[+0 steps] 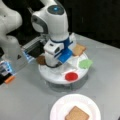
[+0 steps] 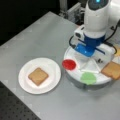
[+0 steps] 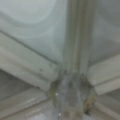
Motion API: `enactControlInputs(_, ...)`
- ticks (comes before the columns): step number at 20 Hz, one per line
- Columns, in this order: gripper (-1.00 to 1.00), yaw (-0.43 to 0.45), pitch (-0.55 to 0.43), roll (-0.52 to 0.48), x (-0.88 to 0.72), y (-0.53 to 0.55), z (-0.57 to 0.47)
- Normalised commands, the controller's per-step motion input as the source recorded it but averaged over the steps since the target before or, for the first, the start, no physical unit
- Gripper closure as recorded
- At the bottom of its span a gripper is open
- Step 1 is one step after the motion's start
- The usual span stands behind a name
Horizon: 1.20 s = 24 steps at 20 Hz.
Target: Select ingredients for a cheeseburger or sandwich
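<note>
Panda arm point(image 1: 53, 23) bends low over the divided white tray point(image 2: 75, 76); gripper point(image 1: 53, 63) sinks among the dividers, its opening impossible to judge; selection seems underway; toast point(image 2: 38, 76) waits on the plate point(image 2: 25, 85); toast point(image 2: 112, 70), leaf point(image 2: 88, 78), red disc point(image 2: 69, 64), patty point(image 1: 40, 60) lie in compartments.

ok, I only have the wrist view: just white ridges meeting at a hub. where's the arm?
Observer: The gripper is down over the middle of the round white tray, where its dividers meet.
Operator: Anything on the plate?
Observer: One toast square lies on the white paper plate, with nothing on top of it.
Operator: What's in the tray?
Observer: A second toast square, a green leaf, a red disc and a dark patty.
</note>
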Motion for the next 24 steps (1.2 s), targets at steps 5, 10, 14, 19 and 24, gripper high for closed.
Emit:
enactControlInputs(5, -1.0, 0.003, -0.187, 0.137, -0.16, 0.04, -0.18)
enactControlInputs(10, -1.0, 0.015, -0.181, 0.127, -0.12, 0.05, -0.2)
enactControlInputs(14, -1.0, 0.051, -0.154, 0.12, -0.14, 0.01, -0.2)
enactControlInputs(19, -1.0, 0.181, -0.138, 0.112, -0.18, -0.01, -0.21)
enactControlInputs(24, -1.0, 0.43, -0.046, 0.081, -0.2, -0.02, -0.11)
